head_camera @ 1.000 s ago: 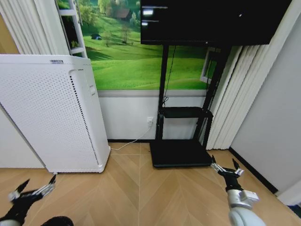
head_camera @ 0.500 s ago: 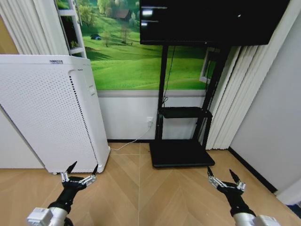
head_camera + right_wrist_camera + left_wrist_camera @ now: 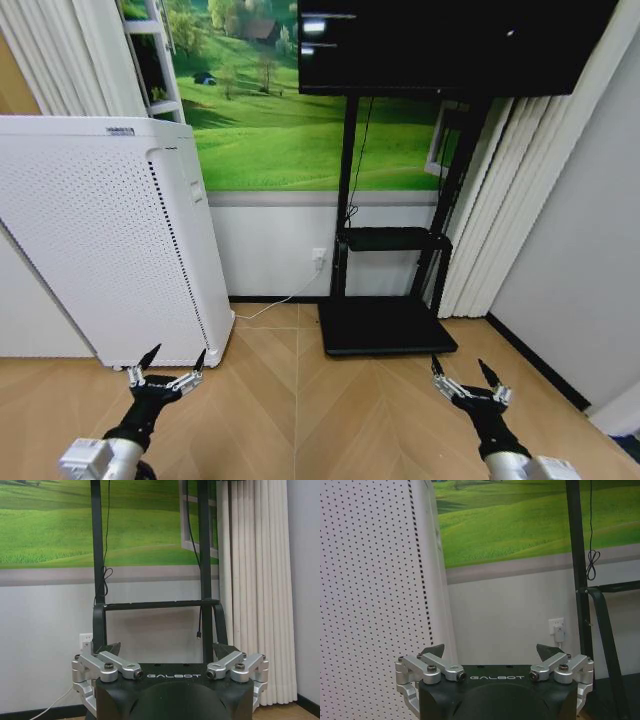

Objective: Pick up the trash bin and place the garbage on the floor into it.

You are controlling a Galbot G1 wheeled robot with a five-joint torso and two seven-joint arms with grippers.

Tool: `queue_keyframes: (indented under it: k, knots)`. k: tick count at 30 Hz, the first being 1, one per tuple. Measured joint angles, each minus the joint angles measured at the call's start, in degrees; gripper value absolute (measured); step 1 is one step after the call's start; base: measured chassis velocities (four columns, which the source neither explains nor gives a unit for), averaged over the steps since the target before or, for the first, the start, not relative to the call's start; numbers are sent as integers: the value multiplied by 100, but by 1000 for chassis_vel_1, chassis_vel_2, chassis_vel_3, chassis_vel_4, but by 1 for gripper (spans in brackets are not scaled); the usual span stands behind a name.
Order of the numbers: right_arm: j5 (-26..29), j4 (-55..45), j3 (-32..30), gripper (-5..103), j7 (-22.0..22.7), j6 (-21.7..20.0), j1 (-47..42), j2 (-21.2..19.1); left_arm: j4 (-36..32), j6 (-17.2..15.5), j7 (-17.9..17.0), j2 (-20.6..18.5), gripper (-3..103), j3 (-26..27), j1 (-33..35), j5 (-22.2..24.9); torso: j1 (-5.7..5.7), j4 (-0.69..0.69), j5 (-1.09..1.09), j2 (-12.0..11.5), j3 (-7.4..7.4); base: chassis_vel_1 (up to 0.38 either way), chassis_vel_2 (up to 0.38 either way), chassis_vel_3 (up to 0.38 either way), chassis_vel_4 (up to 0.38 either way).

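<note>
The trash bin and the garbage are out of view. My left gripper (image 3: pixel 167 365) is held low at the front left, open and holding nothing, pointing toward the white perforated appliance (image 3: pixel 110 240). In the left wrist view the left gripper (image 3: pixel 492 652) shows spread fingers before the appliance (image 3: pixel 370 595) and the wall. My right gripper (image 3: pixel 462 372) is low at the front right, also open with nothing in it, aimed at the black TV stand (image 3: pixel 388 325). In the right wrist view the right gripper (image 3: pixel 167 650) faces the stand's frame (image 3: pixel 155 605).
A black screen (image 3: pixel 440 45) is mounted on the stand. A green landscape mural (image 3: pixel 290 130) covers the wall, with a wall socket (image 3: pixel 319 256) and cable below. White curtains (image 3: pixel 500 220) hang at the right. Wooden floor (image 3: pixel 300 410) lies between the arms.
One second ago the left gripper was far left and low; it has swung inward and up. The right gripper has shifted slightly left. Both have stayed open.
</note>
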State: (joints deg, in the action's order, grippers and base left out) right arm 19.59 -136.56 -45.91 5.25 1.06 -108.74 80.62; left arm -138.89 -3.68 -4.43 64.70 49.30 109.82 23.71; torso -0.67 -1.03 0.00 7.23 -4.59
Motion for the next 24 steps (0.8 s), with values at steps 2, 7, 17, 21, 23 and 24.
queue_keyframes:
  k: [2,7,17,21,23,24]
  knots:
    - [0,4,0,100,1,0,2,-1,1,-1,-1,0,100,2,0,5,0,0,0,1,-2,0,0,0,0]
    - [2,14,-2,100,3,1,7,-4,3,-5,-3,0,100,7,2,12,-19,0,0,92,-72,0,0,0,0]
    - [4,20,-6,100,6,4,11,-5,8,-9,-6,1,100,12,5,19,-77,0,0,341,-263,0,0,0,0]
    - [5,21,-7,100,6,5,11,-6,9,-11,-6,1,100,13,5,21,-99,0,0,419,-320,0,0,0,0]
    - [6,23,-7,100,6,5,11,-6,8,-11,-6,1,100,13,5,22,-119,0,0,493,-374,0,0,0,0]
    - [6,23,-7,100,6,5,11,-6,8,-11,-6,1,100,13,5,22,-119,0,0,493,-374,0,0,0,0]
